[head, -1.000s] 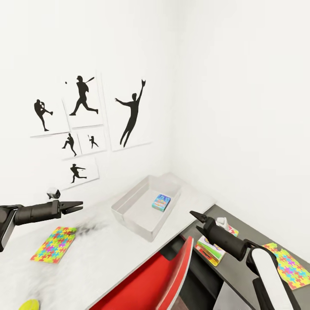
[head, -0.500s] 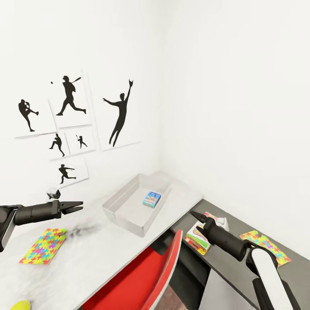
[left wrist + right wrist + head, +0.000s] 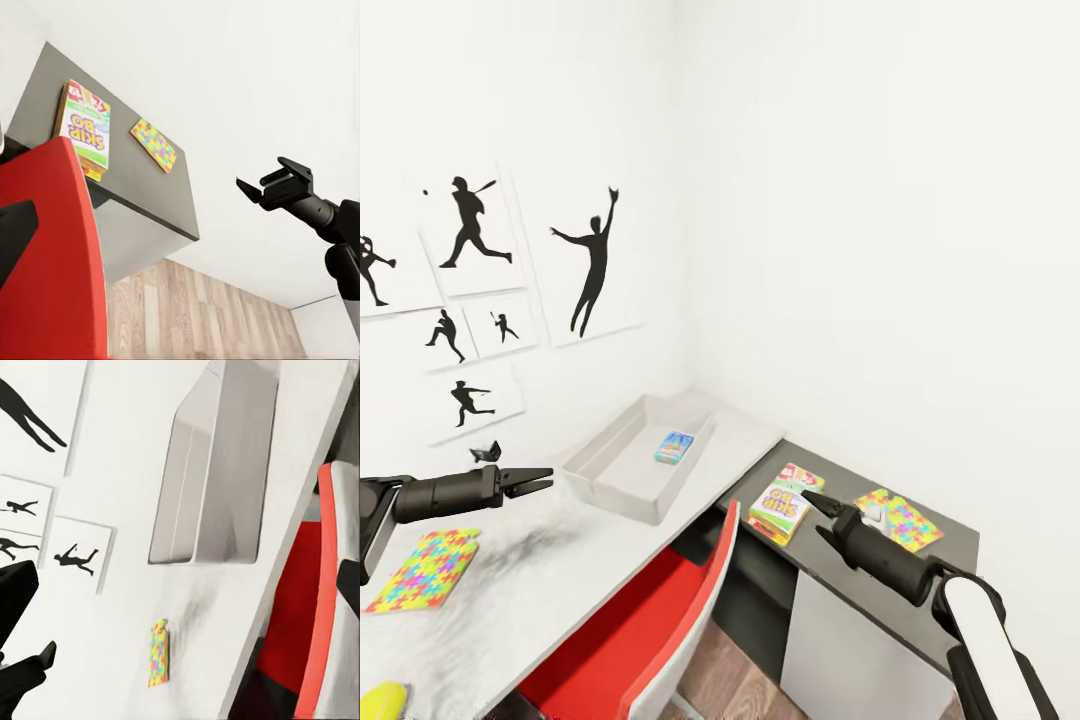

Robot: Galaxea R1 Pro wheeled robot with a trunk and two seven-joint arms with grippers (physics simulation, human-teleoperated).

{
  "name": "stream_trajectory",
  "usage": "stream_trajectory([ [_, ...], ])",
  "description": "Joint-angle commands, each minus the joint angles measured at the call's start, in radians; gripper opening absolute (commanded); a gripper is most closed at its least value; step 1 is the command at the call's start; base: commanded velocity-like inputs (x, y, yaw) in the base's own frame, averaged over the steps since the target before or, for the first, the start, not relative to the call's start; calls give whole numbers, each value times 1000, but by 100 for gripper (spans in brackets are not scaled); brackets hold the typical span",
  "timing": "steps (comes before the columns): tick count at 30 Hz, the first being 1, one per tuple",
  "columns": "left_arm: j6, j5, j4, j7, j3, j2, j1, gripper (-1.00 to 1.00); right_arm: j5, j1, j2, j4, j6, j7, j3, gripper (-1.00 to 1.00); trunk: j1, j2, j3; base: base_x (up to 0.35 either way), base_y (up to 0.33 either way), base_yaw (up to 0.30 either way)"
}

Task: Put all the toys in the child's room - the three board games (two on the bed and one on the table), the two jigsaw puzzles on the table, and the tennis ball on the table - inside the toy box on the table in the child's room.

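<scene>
The toy box [image 3: 622, 462] stands on the table's light-grey top [image 3: 570, 560] near the corner, with a small blue printed game box [image 3: 674, 447] lying inside it. On the dark-grey wing [image 3: 830, 560] lies the SKIP-BO board game [image 3: 779, 506] and a jigsaw puzzle [image 3: 901, 520]. A second jigsaw puzzle [image 3: 420, 570] and the tennis ball [image 3: 380, 698] lie on the light top at the left. My left gripper [image 3: 543, 477] hovers open and empty beside the toy box. My right gripper [image 3: 816, 512] hangs open and empty just right of the SKIP-BO box.
A red chair [image 3: 670, 630] is tucked under the desk between my arms. Black baseball silhouette prints [image 3: 592, 262] hang on the left wall. Wood-plank floor [image 3: 210, 315] lies beyond the wing's end.
The head view has swung to the right, so everything has slid left in the picture and more of the dark wing shows. Both arms hold the same pose.
</scene>
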Motion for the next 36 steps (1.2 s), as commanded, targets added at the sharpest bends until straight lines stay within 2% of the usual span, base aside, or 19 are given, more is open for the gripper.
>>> stream_trajectory([
  [1,11,-1,0,-4,0,1,0,100,-5,-1,0,0,5,-4,-1,100,0,-2,-2,-257,0,-267],
  [11,10,-1,0,-4,0,2,-1,100,-5,-1,0,1,5,-4,-1,100,0,-2,-2,-235,0,-267],
  [20,8,-1,0,-4,2,2,-1,100,-5,-1,0,5,5,-4,-2,100,0,-2,-2,-35,0,-267],
  [36,9,-1,-10,-4,3,3,-1,100,-5,-1,-9,7,5,-4,-2,100,-61,110,48,-1,0,-272],
])
